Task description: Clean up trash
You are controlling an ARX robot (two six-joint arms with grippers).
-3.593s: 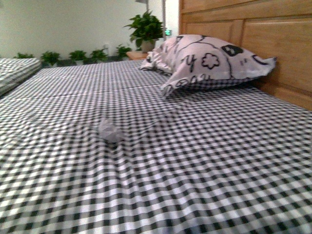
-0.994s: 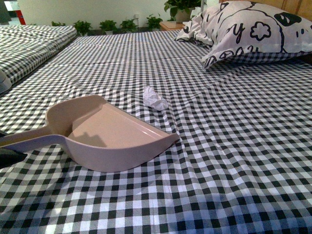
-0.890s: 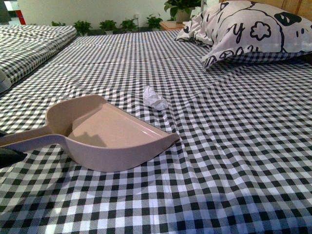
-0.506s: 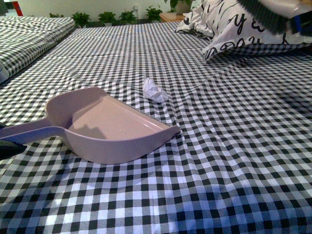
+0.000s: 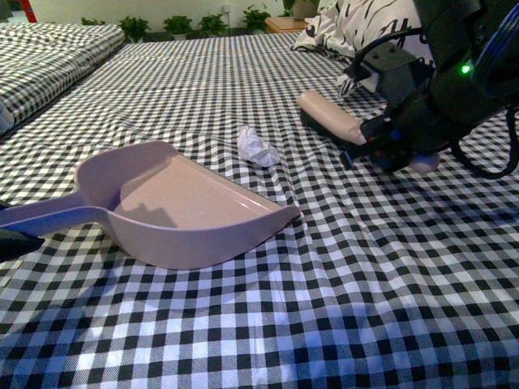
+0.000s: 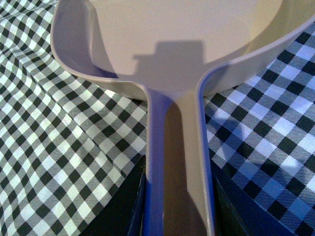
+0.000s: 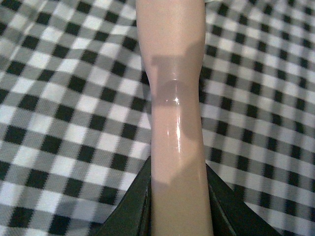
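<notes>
Trash: I see the small crumpled white wad (image 5: pixel 257 147) lying on the checked bedsheet (image 5: pixel 389 275), toward the middle of the bed, touched by nothing.
Dustpan: the pink dustpan (image 5: pixel 182 207) sits on the sheet just on the near side of the wad, its open lip turned toward the wad with a gap between them; its handle runs to the left edge of the front view.
Left gripper: my left gripper (image 6: pixel 177 196) is closed on the dustpan handle, one dark finger on each side of it.
Brush: a pink-handled brush (image 5: pixel 332 117) hovers beyond and to the right of the wad, well apart from it.
Right gripper: my right gripper (image 7: pixel 177 206) is clamped on the brush handle, fingers tight against both sides.
Pillow: the patterned pillow (image 5: pixel 357 20) lies at the far right corner, partly hidden by my right arm.
</notes>
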